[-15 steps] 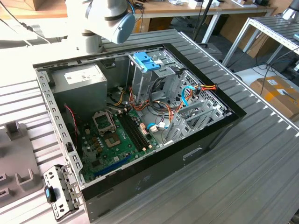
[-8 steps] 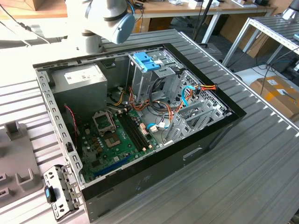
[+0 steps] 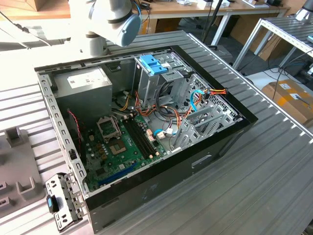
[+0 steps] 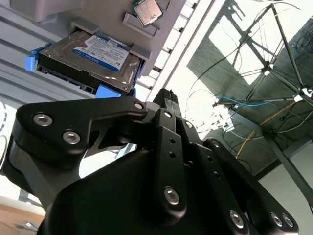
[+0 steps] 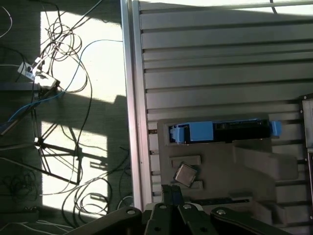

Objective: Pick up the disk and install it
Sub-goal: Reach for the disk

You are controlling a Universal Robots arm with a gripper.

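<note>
The disk is a dark hard drive with a blue-and-white label and bright blue rails. It stands on its edge in a slot of a grey holder tray, where its blue rail and dark side face up. My gripper hangs above the tray and apart from the disk, with its black fingers pressed together and nothing between them. In the first wrist view the gripper is over the tray's edge, near a small square chip. The arm's grey-and-blue joint is behind the open computer case.
The case lies open on a ribbed metal table, with a grey power-supply box, a green motherboard and a metal drive cage topped by a blue slotted bracket. Loose cables lie on the floor past the table's edge.
</note>
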